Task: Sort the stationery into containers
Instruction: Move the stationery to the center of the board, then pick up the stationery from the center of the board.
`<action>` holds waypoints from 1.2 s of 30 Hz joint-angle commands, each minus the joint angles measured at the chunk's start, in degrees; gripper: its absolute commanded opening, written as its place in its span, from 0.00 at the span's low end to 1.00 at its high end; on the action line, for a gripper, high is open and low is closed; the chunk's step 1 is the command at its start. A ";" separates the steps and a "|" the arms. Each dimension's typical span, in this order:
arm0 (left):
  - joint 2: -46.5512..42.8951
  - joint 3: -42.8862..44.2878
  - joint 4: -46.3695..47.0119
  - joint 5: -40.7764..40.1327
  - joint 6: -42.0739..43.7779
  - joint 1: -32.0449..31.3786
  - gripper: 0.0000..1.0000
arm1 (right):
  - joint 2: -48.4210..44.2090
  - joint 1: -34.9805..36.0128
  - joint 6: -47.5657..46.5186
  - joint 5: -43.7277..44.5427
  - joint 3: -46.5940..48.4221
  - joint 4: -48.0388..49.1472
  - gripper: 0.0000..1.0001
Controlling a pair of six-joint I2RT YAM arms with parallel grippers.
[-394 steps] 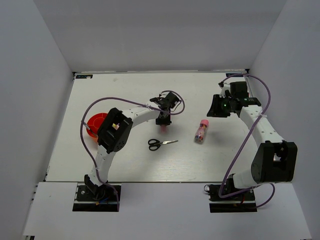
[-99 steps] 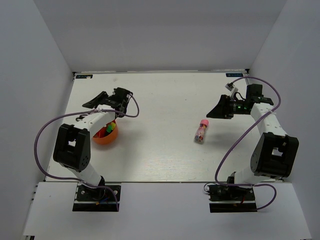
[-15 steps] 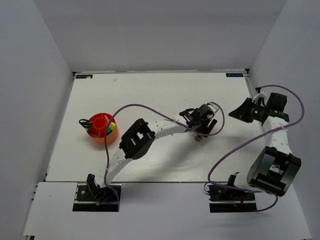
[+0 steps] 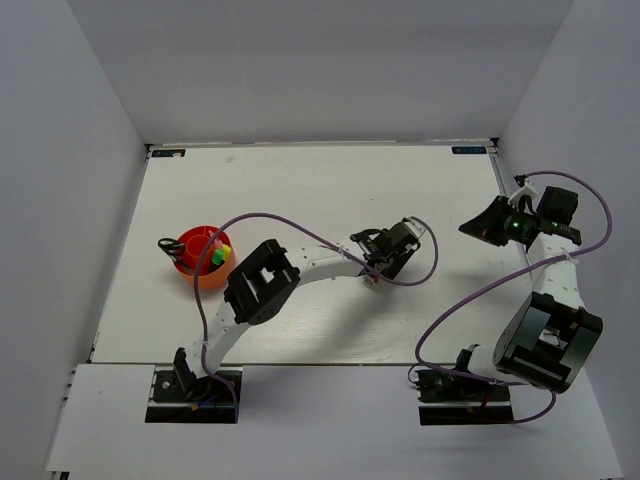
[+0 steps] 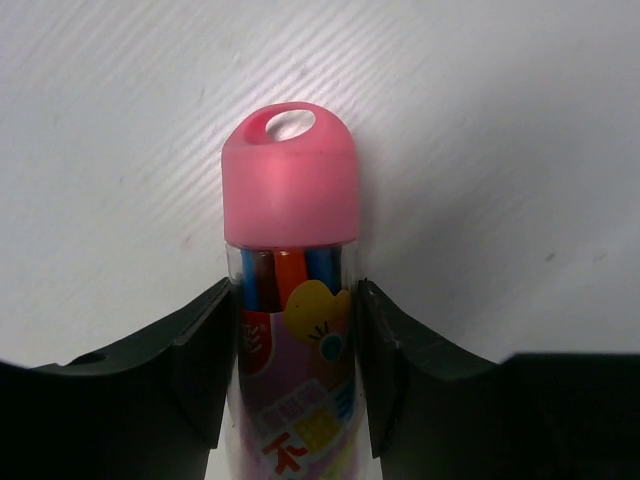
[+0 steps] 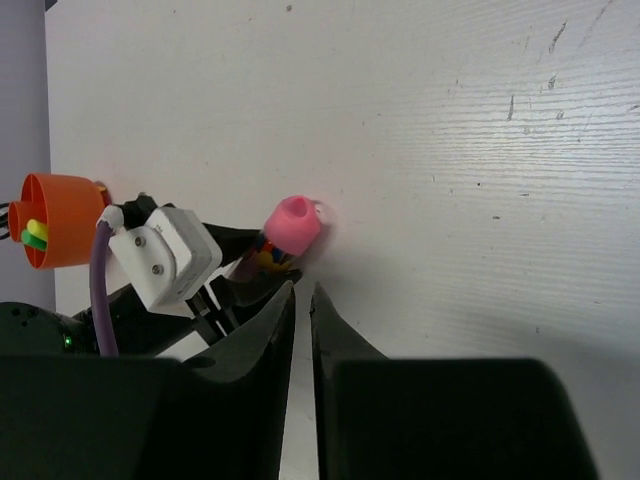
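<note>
My left gripper point(image 4: 381, 264) is shut on the pink-capped clear tube point(image 5: 290, 190), which holds coloured pens; its black fingers point(image 5: 205, 350) press both sides of the tube just above the white table. The right wrist view shows the tube's pink cap point(image 6: 292, 225) sticking out of that gripper. The round orange-red cup point(image 4: 203, 262) stands at the left, with black scissors handles point(image 4: 168, 243) and yellow- and green-capped markers point(image 4: 222, 252) in it. It also shows in the right wrist view point(image 6: 60, 220). My right gripper point(image 4: 488, 222) is shut and empty, raised at the far right.
The left arm's purple cable point(image 4: 290, 222) loops over the table between the cup and the gripper. White walls enclose the table on the left, back and right. The table's near edge point(image 4: 320, 362) lies just ahead of the arm bases.
My left gripper has moved a little left, toward the cup, with the pink-capped tube in it. The scissors that lay on the table earlier now stand in the cup. The right arm is still.
</note>
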 commanded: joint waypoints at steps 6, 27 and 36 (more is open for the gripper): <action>-11.68 -14.72 -6.69 -3.22 2.85 0.02 0.41 | 0.44 -0.62 1.01 -2.40 1.70 0.55 0.15; -2.02 5.72 -24.79 5.39 3.73 4.23 0.75 | 0.61 -1.41 1.01 -3.72 1.78 0.55 0.19; 1.77 9.70 -28.58 5.31 4.79 5.56 0.61 | 0.70 -2.20 1.45 -4.42 1.78 0.38 0.19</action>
